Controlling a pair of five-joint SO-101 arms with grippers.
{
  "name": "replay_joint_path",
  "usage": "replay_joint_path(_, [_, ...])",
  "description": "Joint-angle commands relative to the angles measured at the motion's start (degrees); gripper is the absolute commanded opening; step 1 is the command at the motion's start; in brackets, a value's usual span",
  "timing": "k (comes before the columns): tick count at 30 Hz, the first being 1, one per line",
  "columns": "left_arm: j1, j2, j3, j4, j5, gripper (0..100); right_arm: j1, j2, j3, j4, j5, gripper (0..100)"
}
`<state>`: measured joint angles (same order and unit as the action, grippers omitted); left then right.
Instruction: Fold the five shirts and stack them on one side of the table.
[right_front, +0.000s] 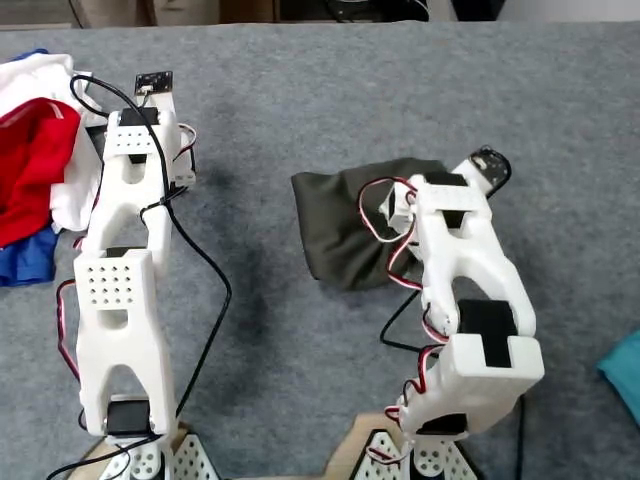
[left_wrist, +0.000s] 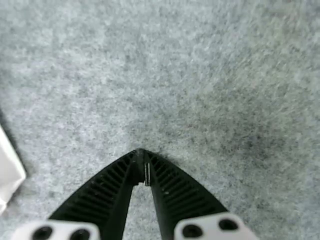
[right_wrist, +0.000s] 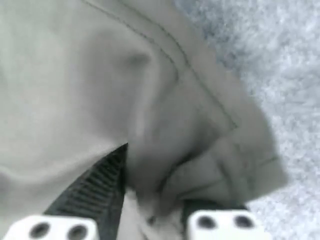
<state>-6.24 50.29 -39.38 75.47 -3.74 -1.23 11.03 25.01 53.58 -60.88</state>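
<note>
Grey felt covers our tabletop (right_front: 300, 60); the dark shirt (right_front: 335, 225) lies folded, our right end effector (right_wrist: 157, 175) clamped on its cloth. Left of that shirt, our left end effector (left_wrist: 142, 167) hangs pinched together.

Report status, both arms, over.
Left arm: jaws shut, empty, over bare table. Right arm: jaws shut on dark shirt, folded mid-table. Pile of shirts beside left arm, teal cloth near right arm; nothing blocking.

Bare grey table (right_front: 300, 90) lies open along the far side and at the front middle; heaped shirts (right_front: 35, 170) block the left edge, the dark shirt (right_front: 335, 225) lies right of centre.
</note>
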Motion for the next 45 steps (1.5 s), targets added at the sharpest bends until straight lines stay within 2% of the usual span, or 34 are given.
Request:
replay_joint_path(1, [2.2, -0.1, -1.6, -1.2, -0.4, 2, 1.3, -0.3, -3.2, 0.5, 0.9, 0.5])
replay_joint_path(7, [2.4, -0.1, -1.5, -1.2, -2.3, 2, 1.4, -0.3, -9.7, 5.6, 1.0, 0.5])
replay_joint_path(11, [3.2, -0.1, -1.4, -1.1, -2.6, 2, 5.0, -0.3, -19.4, 11.8, 4.0, 0.5])
replay_joint_path(24, [3.2, -0.1, -1.4, -1.1, -2.6, 2, 29.6, -0.2, -49.2, 25.3, 15.3, 0.5])
replay_joint_path(31, [3.2, -0.1, -1.4, -1.1, -2.6, 2, 46.6, 0.0, -58.5, 36.1, 19.4, 0.5])
replay_joint_path(35, [3.2, -0.1, -1.4, -1.1, -2.6, 2, 57.1, 0.1, -59.8, 36.3, 25.3, 0.5])
replay_joint_path(39, [3.1, -0.1, -1.4, -1.1, -2.6, 2, 64.4, 0.1, -59.7, 34.7, 30.0, 0.5])
replay_joint_path(45, [3.2, -0.1, -1.4, 0.3, -2.6, 2, 69.5, 0.2, -59.4, 30.9, 33.5, 0.5])
